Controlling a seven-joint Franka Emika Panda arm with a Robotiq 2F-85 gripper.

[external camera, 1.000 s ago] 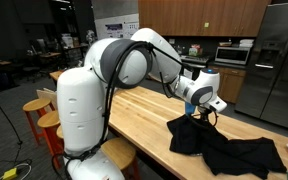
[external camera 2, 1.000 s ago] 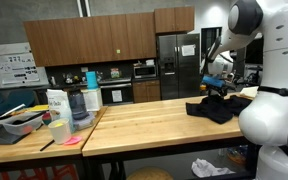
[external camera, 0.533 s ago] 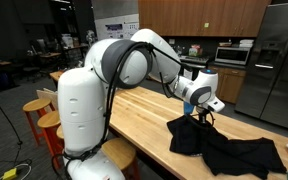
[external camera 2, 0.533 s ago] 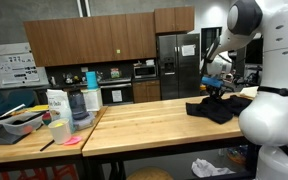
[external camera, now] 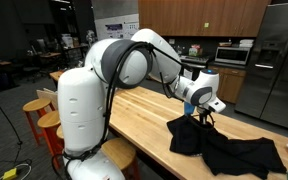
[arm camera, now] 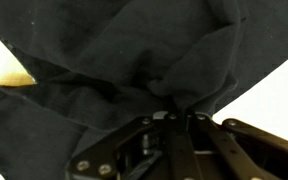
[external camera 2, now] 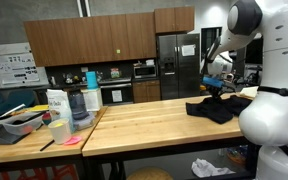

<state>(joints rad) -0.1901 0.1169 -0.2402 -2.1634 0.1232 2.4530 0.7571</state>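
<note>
In an exterior view, the gripper [external camera: 202,112] is down on the far edge of the black cloth [external camera: 229,150], crumpled on the wooden table [external camera: 144,118]. In an exterior view from the far end, the cloth [external camera 2: 217,111] lies directly under the gripper [external camera 2: 212,95]. In the wrist view, the jaws are pinched narrow on a raised cloth fold [arm camera: 162,88] at the fingertips.

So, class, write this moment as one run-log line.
gripper: shut on black cloth | black cloth: crumpled on wooden table

cloth [external camera: 229,152]: black, soft, crumpled w/ many folds
pose: spread in a heap, one fold gathered up
loc: wooden surface [external camera: 134,118], near its end
</note>
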